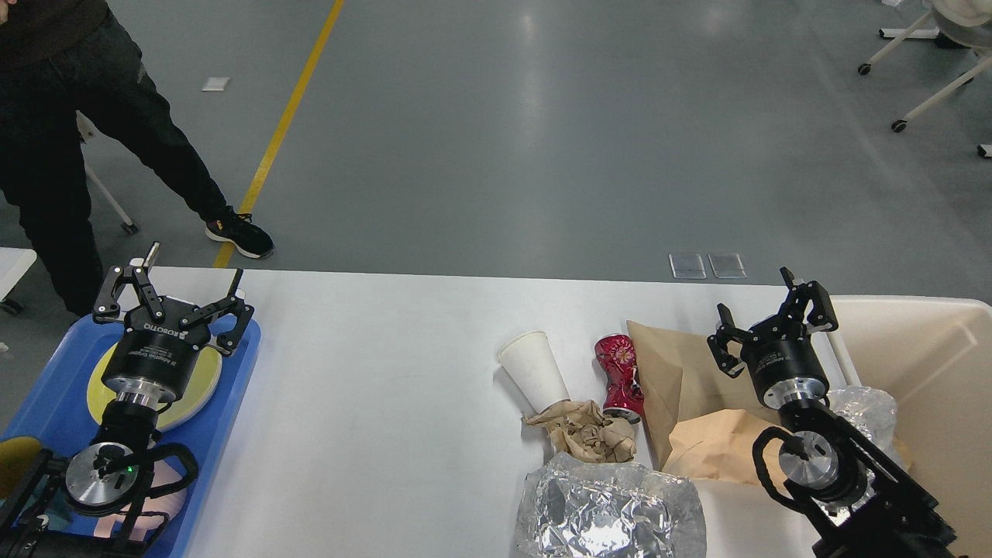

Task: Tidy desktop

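Closest to me there's crinkly silver foil [612, 511], then a wad of brown paper [585, 430]. Past that, a white paper cup [533, 369] on its side, a dented red can [618, 372] and a flat brown bag [682, 372], all on the glossy white desktop [372, 387]. My left gripper [190, 283] hangs over the blue tray [225, 403], fingers spread wide; right gripper [756, 298] is wide too, beside the beige bin [930, 349].

White desktop [372, 403] bearing a paper cup [532, 368], crushed red can [618, 375], crumpled brown paper [583, 432], foil [608, 508], blue tray [225, 395].
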Motion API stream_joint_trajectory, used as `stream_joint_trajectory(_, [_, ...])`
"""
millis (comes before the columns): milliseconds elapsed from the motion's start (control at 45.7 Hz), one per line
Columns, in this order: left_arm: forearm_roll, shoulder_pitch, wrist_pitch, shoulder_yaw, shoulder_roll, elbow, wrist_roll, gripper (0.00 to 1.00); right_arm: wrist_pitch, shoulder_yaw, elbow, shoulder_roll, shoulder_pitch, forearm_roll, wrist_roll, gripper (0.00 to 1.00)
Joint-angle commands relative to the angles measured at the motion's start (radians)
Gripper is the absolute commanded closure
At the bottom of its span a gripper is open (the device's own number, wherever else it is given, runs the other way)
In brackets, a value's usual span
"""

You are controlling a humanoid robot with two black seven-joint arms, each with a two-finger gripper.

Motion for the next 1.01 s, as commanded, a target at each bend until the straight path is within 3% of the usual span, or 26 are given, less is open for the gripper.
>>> stream_joint_trajectory(0, [-0.014,-0.014,0.03,-0.012,0.033,0.002,0.001,0.03,0.0,-0.001,0.0,0.0,0.0,0.0,0.0,0.0])
stream_joint_trajectory(197, [-0.033,-0.008,0.043,-0.002,0.025,0.026,-0.004,0.03,0.0,0.001,0.0,0.0,0.0,0.0,0.0,0.0])
stream_joint_trajectory(372, [-0.031,-0.025,0.027,0.007,0.001,0.135,-0.011,0.03,0.0,-0.001,0.0,0.001,0.0,0.0,0.0,0.0])
stream_joint_trajectory(525, [-0.007,-0.045,-0.001,0.089,-0.046,0.178,-0.013,0.03,0.0,-0.001,0.0,0.0,0.0,0.0,0.0,0.0])
stream_joint_trajectory(678, [-0.008,-0.051,-0.044,0.157,-0.05,0.187,-0.068,0.03,0.0,0.001,-0.002,0.0,0.0,0.0,0.0,0.0])
stream_joint_trajectory(985, [-0.008,-0.053,-0.058,0.159,-0.055,0.209,-0.081,0.03,0.0,0.001,-0.002,0.0,0.0,0.0,0.001,0.0])
